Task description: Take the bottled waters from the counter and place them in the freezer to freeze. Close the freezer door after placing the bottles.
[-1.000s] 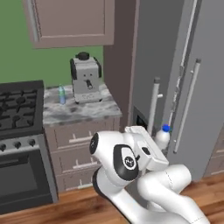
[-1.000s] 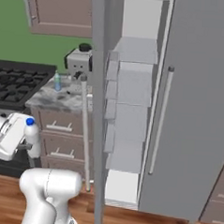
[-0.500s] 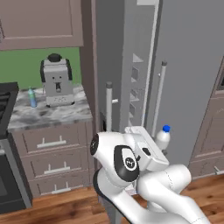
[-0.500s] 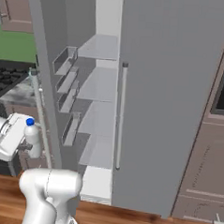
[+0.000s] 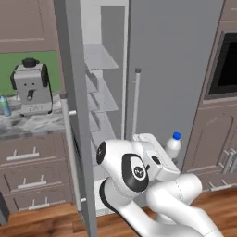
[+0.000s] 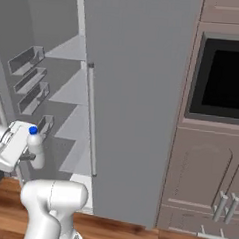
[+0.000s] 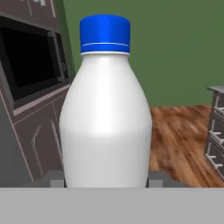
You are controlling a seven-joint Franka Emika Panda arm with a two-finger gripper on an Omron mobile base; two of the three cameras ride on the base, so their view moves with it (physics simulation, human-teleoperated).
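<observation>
gripper [image 7: 105, 180] clamped on the white bottle with blue cap [image 7: 105, 109], upright, held in front of the open freezer [image 5: 104, 92]. teal bottle [image 5: 4, 105] stands on the counter [image 5: 32, 124] beside the coffee machine [image 5: 31, 86]. freezer door [image 5: 76, 120] swung wide.

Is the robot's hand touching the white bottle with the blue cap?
Touching. In the hand view the white bottle stands upright with a dark fingertip pressed to each side of its base; the right base view shows the gripper carrying it off the floor.

a home kitchen: open fridge [image 5: 111, 69], marbled counter [image 5: 28, 126], coffee machine [image 5: 31, 86], built-in oven [image 6: 224, 80], wood floor [image 6: 134, 235]
</observation>
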